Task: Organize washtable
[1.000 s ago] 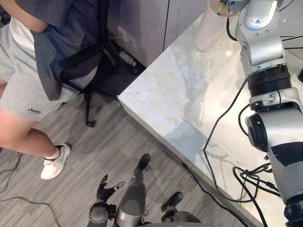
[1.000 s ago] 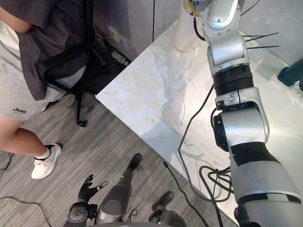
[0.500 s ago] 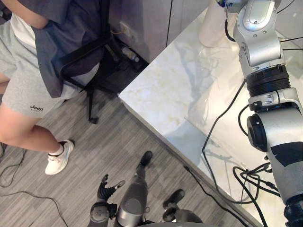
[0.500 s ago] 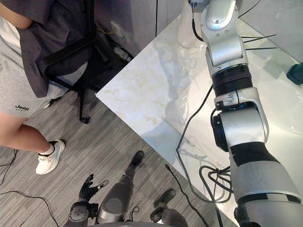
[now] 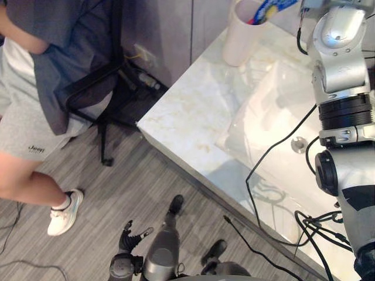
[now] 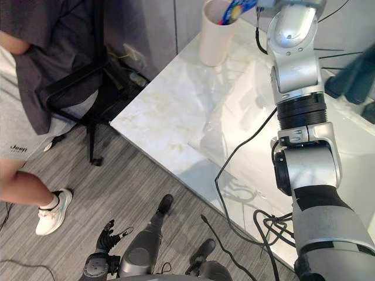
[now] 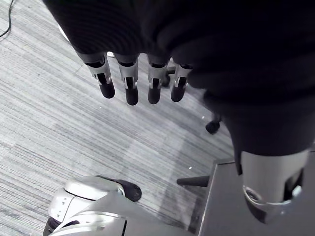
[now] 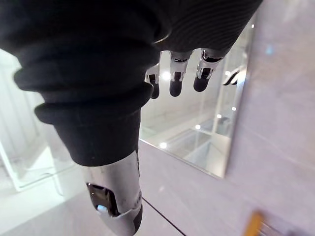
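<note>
cup (image 5: 241,40): rim cut off, far edge | blue item (image 5: 268,10) inside: we guess a tube | dark object (image 6: 351,76), far right: cropped

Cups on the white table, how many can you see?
1. The white cup stands at the table's far corner, with colourful things sticking out of it. More might hide behind the robot's right arm.

Marble washtable (image 5: 187,111) bearing a white cup (image 5: 239,45)
</note>
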{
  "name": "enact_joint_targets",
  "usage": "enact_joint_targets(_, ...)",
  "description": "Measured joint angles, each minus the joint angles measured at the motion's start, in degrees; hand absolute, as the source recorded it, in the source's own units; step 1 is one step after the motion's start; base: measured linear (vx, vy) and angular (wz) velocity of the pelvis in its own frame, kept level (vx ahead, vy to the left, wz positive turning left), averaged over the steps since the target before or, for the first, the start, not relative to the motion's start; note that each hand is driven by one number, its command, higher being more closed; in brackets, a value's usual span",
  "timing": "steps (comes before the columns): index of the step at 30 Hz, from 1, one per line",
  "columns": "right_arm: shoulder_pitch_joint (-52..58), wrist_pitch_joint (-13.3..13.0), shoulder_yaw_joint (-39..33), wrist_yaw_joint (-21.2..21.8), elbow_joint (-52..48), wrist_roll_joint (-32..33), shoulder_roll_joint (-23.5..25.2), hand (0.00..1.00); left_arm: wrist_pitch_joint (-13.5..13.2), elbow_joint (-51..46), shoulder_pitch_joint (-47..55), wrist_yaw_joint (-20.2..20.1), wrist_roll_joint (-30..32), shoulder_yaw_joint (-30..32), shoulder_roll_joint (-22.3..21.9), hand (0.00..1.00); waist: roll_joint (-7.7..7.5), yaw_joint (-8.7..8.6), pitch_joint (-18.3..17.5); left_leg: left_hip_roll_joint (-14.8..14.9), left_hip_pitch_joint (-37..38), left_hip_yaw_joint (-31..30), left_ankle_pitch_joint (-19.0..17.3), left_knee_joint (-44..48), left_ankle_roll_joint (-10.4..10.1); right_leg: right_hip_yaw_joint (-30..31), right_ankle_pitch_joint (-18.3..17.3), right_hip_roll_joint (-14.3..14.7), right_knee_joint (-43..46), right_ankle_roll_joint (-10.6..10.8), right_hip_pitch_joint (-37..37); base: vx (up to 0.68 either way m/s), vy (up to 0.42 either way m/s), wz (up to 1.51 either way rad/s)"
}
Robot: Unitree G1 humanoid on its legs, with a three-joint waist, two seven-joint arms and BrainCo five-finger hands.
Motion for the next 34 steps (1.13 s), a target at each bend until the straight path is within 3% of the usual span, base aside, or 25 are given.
enact_joint_targets(4,7.8,-1.4,-2.8,0.9,-8.3,-0.4,-5.4,0.0,0.1,2.1,0.2,0.0,0.0,1.1,0.4,0.0,-1.51,-2.4,-3.8,0.2,1.4,2.4,0.0,0.0,0.0,2.0,0.2,-0.3,0.0,-0.1,0.3,-0.01,0.02,-0.27)
enact_joint_targets(7,19.2,-3.6,-17.1,-0.2,-15.3,-2.3,-7.5,0.0,0.2,2.3,0.2,0.0,0.3,1.9,0.4,0.0,-1.82,-4.98,-6.2,0.6,3.3,4.3,0.0,0.0,0.0,3.8,0.4,-0.3,0.0,-0.3,1.1,-0.04,0.01,-0.35)
enact_joint_targets(9,28.4,-4.9,-30.7,-2.2,-16.2,-2.2,-7.6,0.0,0.3,3.8,0.5,0.0,0.6,2.2,0.0,0.0,-0.87,-7.02,-8.8,1.4,4.4,6.1,-1.3,-0.1,0.2,5.7,0.3,-0.2,0.5,-0.2,0.9,-0.07,0.014,-0.41)
enact_joint_targets(10,31.2,-5.2,-34.4,-3.0,-16.3,-2.2,-7.5,0.0,0.3,4.5,0.5,0.0,0.7,2.3,0.0,0.0,-0.66,-7.21,-9.2,1.5,4.9,6.9,-1.7,-0.1,0.2,6.4,0.1,-0.2,0.5,-0.1,0.9,-0.06,0.028,-0.57)
enact_joint_targets(12,44.0,-6.4,-48.6,-5.3,-16.1,-0.9,-4.4,0.0,0.5,5.0,1.7,0.0,0.9,3.3,-0.5,0.0,-0.24,-9.08,-11.4,1.5,6.0,9.0,-2.5,-0.4,0.3,8.3,-0.2,-0.5,0.6,-0.3,0.4,-0.05,0.029,-0.59)
enact_joint_targets(13,47.3,-6.6,-51.7,-5.8,-16.0,-0.5,-2.8,0.0,0.5,5.4,2.1,-0.1,1.0,4.0,-0.8,0.0,-0.17,-9.89,-12.2,1.6,6.0,9.6,-2.6,-0.4,0.2,8.4,-0.2,-0.5,0.8,-0.3,0.1,-0.01,0.006,-0.49)
enact_joint_targets(15,59.1,-6.5,-60.6,-8.3,-14.1,1.3,5.8,0.0,1.3,6.7,2.9,-0.1,1.0,6.2,-1.5,0.0,0.46,-12.25,-13.0,1.9,7.3,11.0,-3.0,-0.4,0.2,9.7,0.1,-0.5,1.4,-0.1,0.0,0.03,-0.011,-0.43)
enact_joint_targets(17,68.3,-5.2,-62.0,-9.3,-10.8,1.1,13.2,0.0,1.4,6.7,3.4,-0.1,1.5,7.4,-2.1,0.0,0.93,-13.63,-13.5,2.4,8.1,12.2,-3.3,-0.4,-0.1,10.8,0.3,-0.3,1.4,-0.2,0.0,0.02,-0.025,-0.41)
enact_joint_targets(19,79.0,-2.0,-59.6,-9.0,-6.8,1.1,24.3,0.0,1.5,6.5,3.4,-0.1,1.8,9.2,-3.5,0.0,1.39,-13.61,-13.9,3.2,9.2,13.8,-3.8,-0.4,-0.4,11.2,0.3,-0.1,1.6,-0.2,0.1,0.02,-0.039,-0.41)
enact_joint_targets(21,83.0,0.3,-57.2,-8.7,-5.1,1.1,29.8,0.0,1.5,6.3,3.4,-0.1,1.8,9.2,-4.0,0.0,2.06,-13.51,-14.3,3.5,9.6,14.6,-4.0,-0.1,-0.4,11.2,0.3,-0.2,1.7,-0.3,0.2,0.02,-0.018,-0.17)
enact_joint_targets(24,89.2,3.6,-47.7,-5.2,2.3,2.7,38.6,0.0,1.5,4.2,3.6,-0.1,1.8,9.0,-6.2,0.0,3.65,-13.31,-14.6,3.9,11.7,16.1,-4.6,-0.1,-0.4,11.2,0.2,-0.4,2.7,-0.3,1.6,0.0,-0.013,-0.11)
enact_joint_targets(25,90.1,4.0,-42.5,-2.1,7.1,4.6,41.2,0.0,1.5,3.8,3.3,-0.3,1.6,8.8,-7.3,0.0,3.95,-13.01,-14.8,3.9,12.7,16.4,-4.8,-0.1,-0.5,11.1,-0.5,-0.5,3.3,0.0,2.1,-0.04,-0.013,-0.08)
enact_joint_targets(28,89.8,4.2,-34.4,4.1,17.7,6.6,42.5,0.0,1.8,3.9,2.2,-1.3,1.2,7.3,-8.4,0.0,3.94,-12.42,-14.7,3.7,13.1,16.5,-5.6,-0.4,-0.2,9.9,-1.4,-0.9,4.5,-0.5,2.0,-0.05,0.001,-0.01)
enact_joint_targets(30,89.7,4.1,-33.8,7.3,22.7,6.7,42.4,0.0,1.8,4.1,1.7,-1.2,1.2,5.7,-8.3,0.0,4.02,-11.56,-14.7,3.3,13.0,16.5,-5.8,-0.4,0.0,9.4,-1.4,-1.4,4.5,-0.4,2.1,0.0,0.0,0.0)
enact_joint_targets(34,89.8,5.0,-33.8,11.7,31.1,6.7,42.4,0.0,1.8,4.5,1.6,-1.2,1.2,5.6,-7.9,0.0,3.8,-11.49,-14.6,3.0,13.0,16.1,-5.7,-0.4,0.0,9.1,-1.4,-1.7,4.5,-0.2,2.4,0.03,0.005,0.05)
